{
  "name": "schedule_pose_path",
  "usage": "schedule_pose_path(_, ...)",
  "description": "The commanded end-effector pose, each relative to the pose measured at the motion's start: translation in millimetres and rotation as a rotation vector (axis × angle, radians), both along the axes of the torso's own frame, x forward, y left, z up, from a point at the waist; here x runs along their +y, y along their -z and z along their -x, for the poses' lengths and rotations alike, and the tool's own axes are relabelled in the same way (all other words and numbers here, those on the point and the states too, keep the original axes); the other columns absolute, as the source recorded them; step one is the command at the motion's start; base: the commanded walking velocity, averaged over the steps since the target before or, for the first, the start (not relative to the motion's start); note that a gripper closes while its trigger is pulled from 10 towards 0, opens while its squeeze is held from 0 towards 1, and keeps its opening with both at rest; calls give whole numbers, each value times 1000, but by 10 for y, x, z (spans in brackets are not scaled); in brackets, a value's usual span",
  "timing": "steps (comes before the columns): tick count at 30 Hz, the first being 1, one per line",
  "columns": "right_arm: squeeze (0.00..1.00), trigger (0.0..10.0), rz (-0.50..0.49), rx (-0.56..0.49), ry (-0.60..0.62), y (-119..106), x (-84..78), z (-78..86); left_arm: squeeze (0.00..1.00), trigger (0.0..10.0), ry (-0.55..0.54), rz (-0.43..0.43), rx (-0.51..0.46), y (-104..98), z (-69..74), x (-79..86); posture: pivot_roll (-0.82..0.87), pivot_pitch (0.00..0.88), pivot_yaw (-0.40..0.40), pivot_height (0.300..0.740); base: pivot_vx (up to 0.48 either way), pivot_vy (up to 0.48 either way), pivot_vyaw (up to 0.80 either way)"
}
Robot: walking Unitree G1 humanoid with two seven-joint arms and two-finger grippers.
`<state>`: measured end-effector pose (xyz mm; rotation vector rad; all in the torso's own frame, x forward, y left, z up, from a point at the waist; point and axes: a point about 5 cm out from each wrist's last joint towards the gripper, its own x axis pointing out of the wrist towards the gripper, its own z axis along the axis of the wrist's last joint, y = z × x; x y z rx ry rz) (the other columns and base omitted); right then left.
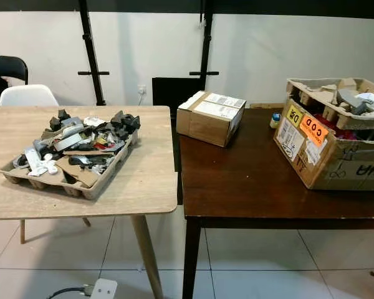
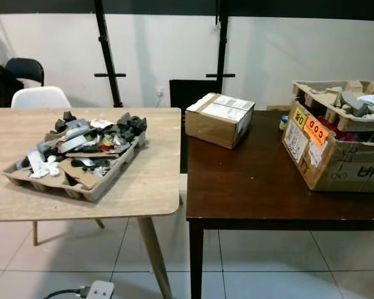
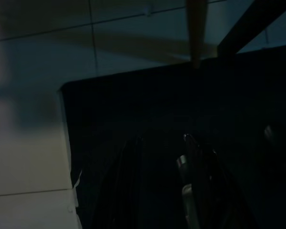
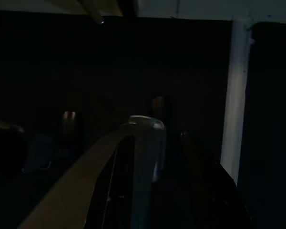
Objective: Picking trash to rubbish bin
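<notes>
Trash (image 1: 81,144) fills a pulp tray (image 1: 25,179) on the light worktop (image 1: 143,180), at 9 o'clock. At 3 o'clock, the dark worktop (image 1: 249,187) carries a sealed box (image 1: 210,117) and an open carton (image 1: 336,134). Both wrist views are dark; whether either claw is open or closed, I cannot tell.

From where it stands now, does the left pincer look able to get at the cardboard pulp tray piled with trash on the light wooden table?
Probably not yet. The left pincer hangs low over a dark surface, below the light wooden table; the cardboard pulp tray of trash sits on top, unobstructed.
</notes>
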<state>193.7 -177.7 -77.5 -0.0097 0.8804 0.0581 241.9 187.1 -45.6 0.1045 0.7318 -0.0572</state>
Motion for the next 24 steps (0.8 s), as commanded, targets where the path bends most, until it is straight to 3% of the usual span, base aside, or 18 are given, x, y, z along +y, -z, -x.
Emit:
schedule_pose_path(1, 0, 10000, -10, 27, -7, 38, 55, 59, 0, 10000, -7, -8, 46, 73, 108, 52, -55, 125, 8, 740, 0, 371, 0)
schedule_pose_path(15, 0, 10000, -11, 28, -7, 42, 54, 66, 0, 10000, 10, -9, 43, 57, 86, 56, -55, 116, 14, 740, 0, 385, 0)
schedule_pose_path(20, 0, 10000, -12, 27, -5, 42, 62, 65, 0, 10000, 49, -21, 51, 55, 82, 45, -54, 115, 18, 740, 0, 0, 0)
schedule_pose_path(24, 0, 10000, -13, 27, -3, 42, 63, 65, 0, 10000, 61, -8, 54, 57, 83, 28, -55, 115, 19, 740, 0, -422, 0)
